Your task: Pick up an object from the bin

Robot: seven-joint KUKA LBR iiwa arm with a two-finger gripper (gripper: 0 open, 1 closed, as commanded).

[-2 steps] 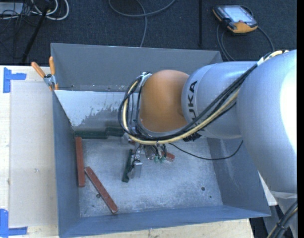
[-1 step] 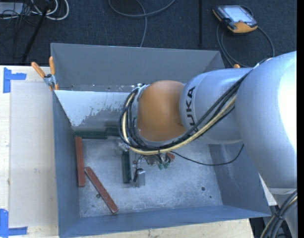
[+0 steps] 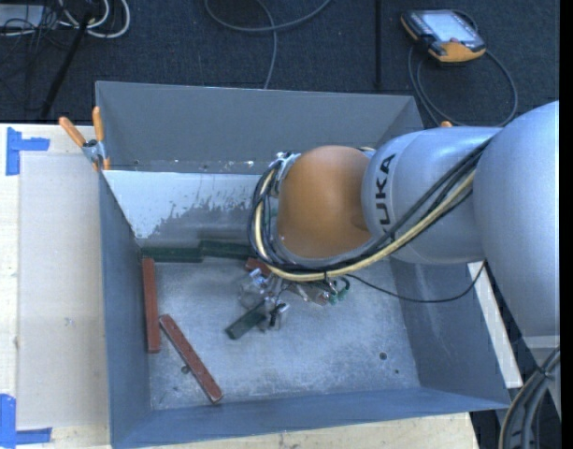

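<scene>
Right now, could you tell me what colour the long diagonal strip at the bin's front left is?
The long flat strip is reddish brown, camera view.

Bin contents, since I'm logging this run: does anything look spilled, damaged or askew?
Nothing looks spilled or damaged. The pieces just lie loose: one brown stick along the left wall, a second brown stick slanted beside it, a dark bar slanted by the gripper.

A: Light?
B: Bright, from overhead. Pale sheen on the bin [image 3: 202,195] back wall, soft highlight on the orange cover [image 3: 319,204].
A: Shadows?
B: Dark patch on the bin floor under the arm [image 3: 520,204]. Carpet [image 3: 267,54] behind is dim.
</scene>
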